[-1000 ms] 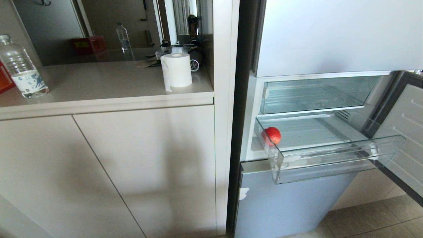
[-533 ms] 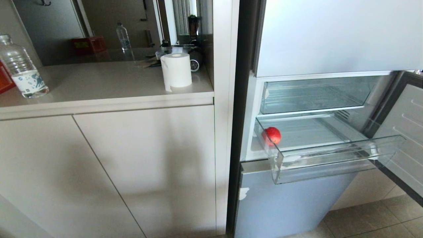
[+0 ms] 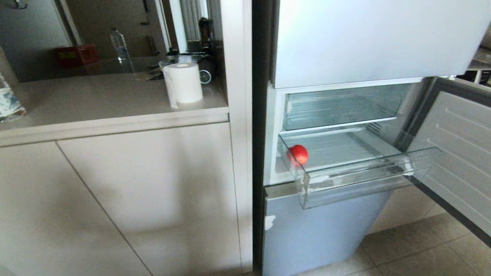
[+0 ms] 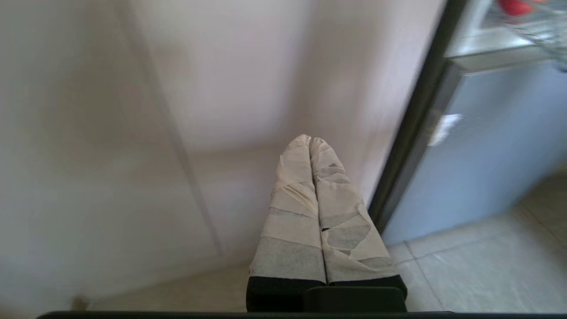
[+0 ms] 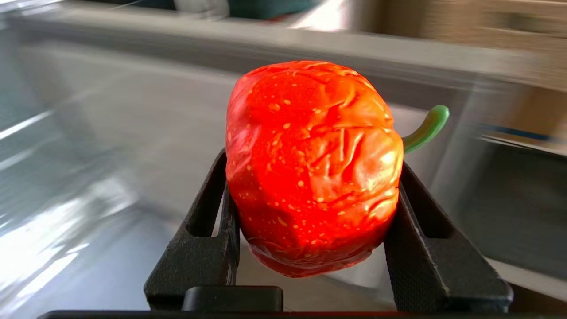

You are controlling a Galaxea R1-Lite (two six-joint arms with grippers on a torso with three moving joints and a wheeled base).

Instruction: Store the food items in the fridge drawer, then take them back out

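Change since earlier: the whole head view has slid, so the cabinet, the fridge and the drawer all sit further toward 9 o'clock than they did a second ago. That is the camera turning, not the things moving. The red fruit keeps its corner of the drawer.
Step in hand: judged as carrying a second food item, either toward the drawer or away from it; I cannot tell which.
Held item: a wrinkled, glossy orange-red pepper-like fruit with a curved green stem [image 5: 312,166], stem pointing to 3 o'clock in the right wrist view.
Right gripper [image 5: 312,248]: black jaws clamped on the fruit's lower flanks, about half spread; it is outside the head view.
Right arm pose: the surroundings behind the fruit are streaked, so its place relative to the fridge cannot be told.
Left gripper [image 4: 310,144]: tape-wrapped fingers pressed together, empty, hanging low before the beige cabinet door [image 4: 133,133].
Stored item: a smooth round red apple-like fruit [image 3: 298,154] at the drawer's 9 o'clock end, against the side wall.
Fridge drawer: the lower clear plastic drawer with ribbed floor [image 3: 364,178], pulled out below the shallower clear upper drawer [image 3: 337,109].
Doing it well: if storing, set the fruit down toward the bare 3 o'clock side, clear the thick front lip, release low so it does not roll.
Risk: the soft, creased skin may slip or crush under a tighter squeeze.
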